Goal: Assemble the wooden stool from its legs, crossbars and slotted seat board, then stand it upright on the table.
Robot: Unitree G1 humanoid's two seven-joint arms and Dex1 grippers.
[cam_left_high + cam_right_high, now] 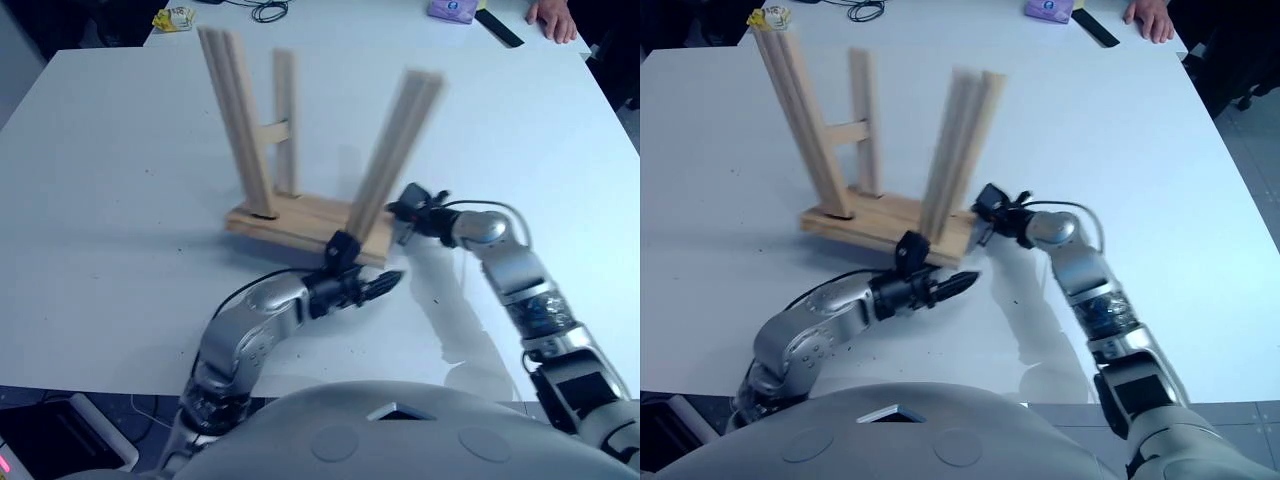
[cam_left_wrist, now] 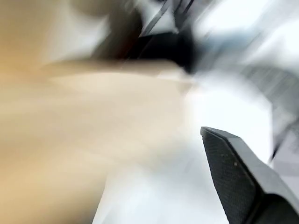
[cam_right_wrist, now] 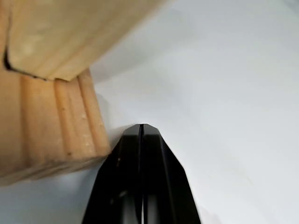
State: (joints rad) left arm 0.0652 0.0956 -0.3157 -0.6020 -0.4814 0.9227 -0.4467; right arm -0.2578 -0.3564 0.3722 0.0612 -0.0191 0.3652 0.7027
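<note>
- White surface (image 1: 110,170): carries the pale wooden slotted seat board (image 1: 290,222), which lies flat near the middle.
- Left wooden legs (image 1: 240,120): stand up from the board, joined by a short crossbar (image 1: 272,130).
- Left hand (image 1: 388,283): just off the board's near edge; part open.
- Right wooden legs (image 1: 395,150): rise from the board, tilted rightward.
- Right hand (image 3: 141,128): closed and empty, its tip just beside the board's right corner.
</note>
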